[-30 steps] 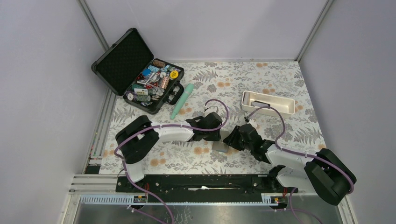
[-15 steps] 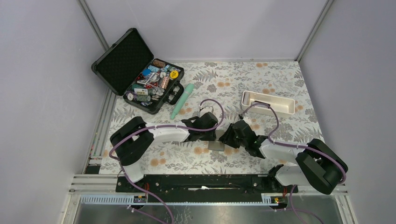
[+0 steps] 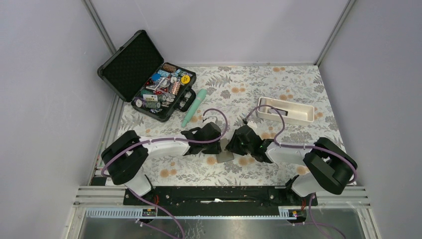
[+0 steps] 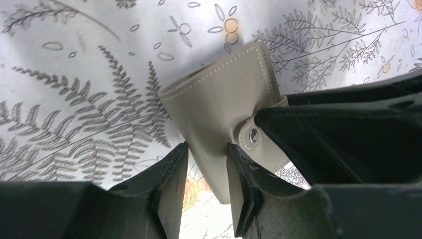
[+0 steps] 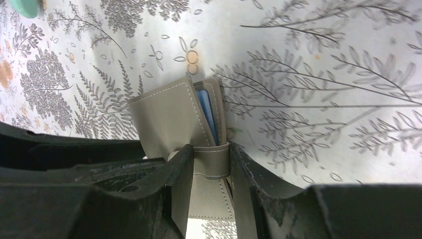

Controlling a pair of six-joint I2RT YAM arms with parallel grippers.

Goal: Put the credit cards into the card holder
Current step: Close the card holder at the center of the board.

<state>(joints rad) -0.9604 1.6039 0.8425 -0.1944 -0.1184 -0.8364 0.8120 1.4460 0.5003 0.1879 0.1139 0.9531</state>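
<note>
The grey-brown card holder [image 3: 226, 153] lies on the floral cloth at the table's middle, between both grippers. In the left wrist view the card holder [image 4: 219, 104] shows its stitched flap and snap tab, and its lower part lies partly in the gap of my left gripper [image 4: 207, 149], nearer the right finger. My right gripper [image 5: 211, 152] is part open around the holder's strap from the other side. The blue edge of a credit card [image 5: 206, 114] shows inside the half-folded card holder [image 5: 169, 117]. No other credit cards are in view.
An open black hard case [image 3: 149, 79] with several small items stands at the back left. A mint-green tube [image 3: 194, 107] lies beside it. A white oblong tray [image 3: 286, 109] sits at the back right. Grey walls close in three sides.
Both arms have moved a little to the left, and the card holder with them. Both grippers stay at the holder.
</note>
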